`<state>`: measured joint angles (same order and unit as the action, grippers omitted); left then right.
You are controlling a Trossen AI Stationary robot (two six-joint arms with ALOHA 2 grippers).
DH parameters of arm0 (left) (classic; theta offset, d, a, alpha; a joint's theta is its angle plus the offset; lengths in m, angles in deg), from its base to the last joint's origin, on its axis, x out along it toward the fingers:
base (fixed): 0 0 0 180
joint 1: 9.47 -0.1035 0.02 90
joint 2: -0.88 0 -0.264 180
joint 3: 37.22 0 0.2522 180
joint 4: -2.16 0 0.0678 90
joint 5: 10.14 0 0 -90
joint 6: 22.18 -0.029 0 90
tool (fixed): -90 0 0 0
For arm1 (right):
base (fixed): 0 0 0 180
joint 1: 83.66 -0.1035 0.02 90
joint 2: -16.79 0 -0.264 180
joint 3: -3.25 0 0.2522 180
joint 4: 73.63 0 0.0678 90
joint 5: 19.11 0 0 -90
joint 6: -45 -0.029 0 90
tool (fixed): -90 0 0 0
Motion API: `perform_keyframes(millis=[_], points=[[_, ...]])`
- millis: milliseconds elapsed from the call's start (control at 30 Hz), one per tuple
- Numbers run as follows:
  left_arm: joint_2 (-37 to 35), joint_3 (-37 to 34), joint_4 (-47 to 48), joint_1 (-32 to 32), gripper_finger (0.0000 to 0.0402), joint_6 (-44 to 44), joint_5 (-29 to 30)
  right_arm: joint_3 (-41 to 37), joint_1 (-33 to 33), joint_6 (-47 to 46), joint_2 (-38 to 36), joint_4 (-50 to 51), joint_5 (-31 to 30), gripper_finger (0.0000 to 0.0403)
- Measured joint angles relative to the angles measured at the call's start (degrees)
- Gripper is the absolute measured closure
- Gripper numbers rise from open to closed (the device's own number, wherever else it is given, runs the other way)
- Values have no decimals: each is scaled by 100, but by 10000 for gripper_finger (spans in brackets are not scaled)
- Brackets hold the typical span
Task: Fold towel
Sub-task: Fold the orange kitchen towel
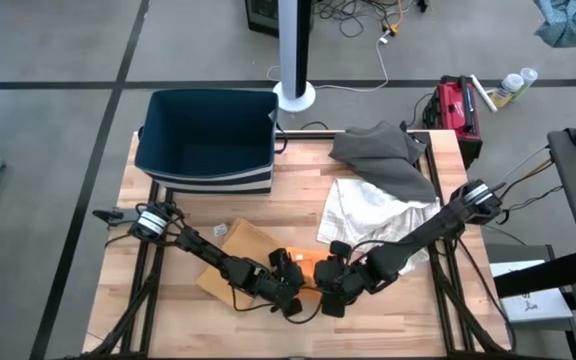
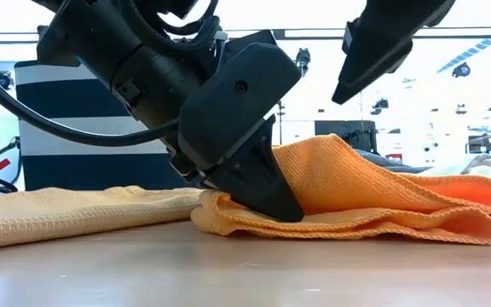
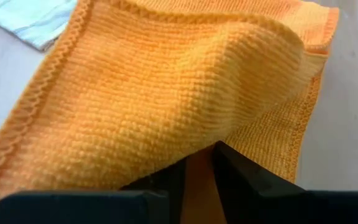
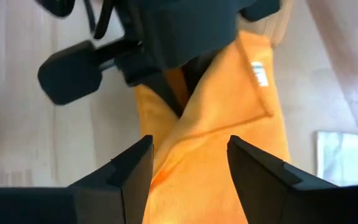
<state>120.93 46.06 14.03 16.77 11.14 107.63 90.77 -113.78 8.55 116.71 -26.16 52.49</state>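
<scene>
1. The orange towel (image 2: 373, 196) lies on the wooden table (image 1: 168, 320), well in front of the dark blue bin (image 1: 208, 135) and toward the table's near edge.
2. From above, it is the bright orange piece between the two grippers, beside a separate tan cloth.
3. In the low view one end is doubled over itself, the fold a soft rounded hump (the rest trails off flat).
4. The cloth is a waffle-like knit with a stitched hem and a small white label (image 4: 258, 73).
5. The left gripper (image 2: 271, 200) has its fingers drawn close, pinching the towel's folded layers against the table.
6. The right gripper (image 4: 188, 165) hovers just above the towel, fingers spread, holding nothing.
7. A grey cloth (image 1: 383, 150) and a white cloth (image 1: 368, 210) lie in a heap beside the bin.
</scene>
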Motion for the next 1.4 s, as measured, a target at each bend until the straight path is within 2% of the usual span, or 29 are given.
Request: perform_keyframes(millis=[167, 400, 633, 867, 1133, 1200, 1400], points=[[-4, 0, -3, 0, 326, -1, 8, -23, -12, -92, 377, -108, 394, 210], [-9, 0, 32, 0, 326, -20, 17, -27, 7, -525, 885, -281, 286, 206], [-9, 7, 41, -2, 326, -13, 19, -44, 159, -569, 940, -607, 334, 207], [-9, 7, 44, -2, 326, 0, 19, -66, 290, -599, 1075, -767, 338, 270], [-11, 9, 65, -2, 326, 2, 17, -34, 291, -571, 1012, -749, 319, 387], [-13, 9, 61, -2, 326, 2, 20, 23, 293, -514, 956, -819, 292, 396], [-13, 9, 66, -4, 326, 2, 20, 32, 302, -498, 976, -800, 277, 392]])
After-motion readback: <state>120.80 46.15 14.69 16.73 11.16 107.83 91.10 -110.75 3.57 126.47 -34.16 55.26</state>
